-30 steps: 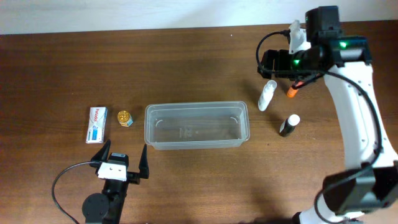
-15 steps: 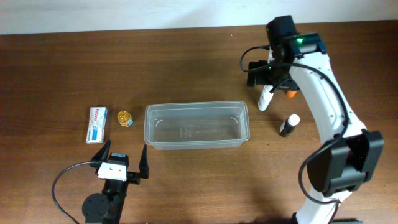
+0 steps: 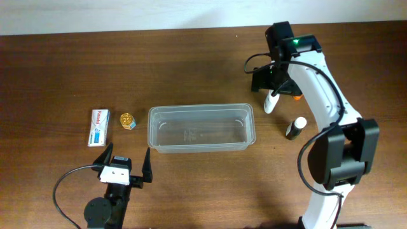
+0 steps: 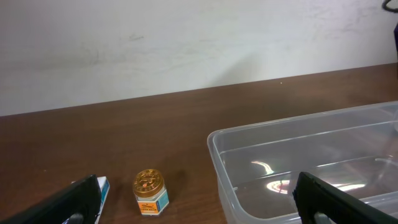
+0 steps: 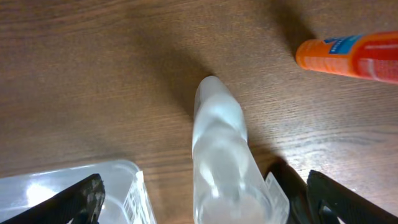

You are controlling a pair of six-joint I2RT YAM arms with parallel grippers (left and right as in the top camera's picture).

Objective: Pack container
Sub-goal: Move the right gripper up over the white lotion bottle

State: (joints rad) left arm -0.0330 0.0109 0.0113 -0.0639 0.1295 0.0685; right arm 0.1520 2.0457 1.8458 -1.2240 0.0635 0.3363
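Overhead: clear, see-through rectangular plastic container (image 3: 201, 128) empty, mid-table

Just past container's right end, right gripper (image 5: 211, 202) spread wide astride standing white translucent bottle (image 5: 221, 143), fingers clear of it. Near container's front-left corner, left gripper (image 3: 124, 166) wide open, holding nothing. Outside container: white box (image 3: 98, 126), black white-capped bottle (image 3: 295, 128), orange tube (image 3: 297, 97), gold-lidded jar (image 3: 128, 120).

Bench (image 3: 63, 63) inventory: one clear plastic container (image 3: 201, 148). Beyond the left pincer (image 3: 128, 152): one white-and-blue box (image 3: 98, 126), one gold-lidded jar (image 3: 128, 121). At the right pincer (image 5: 208, 202): one white bottle (image 3: 272, 100) between its fingers, one orange tube (image 3: 297, 97) beside, one black bottle (image 3: 295, 128) nearby.
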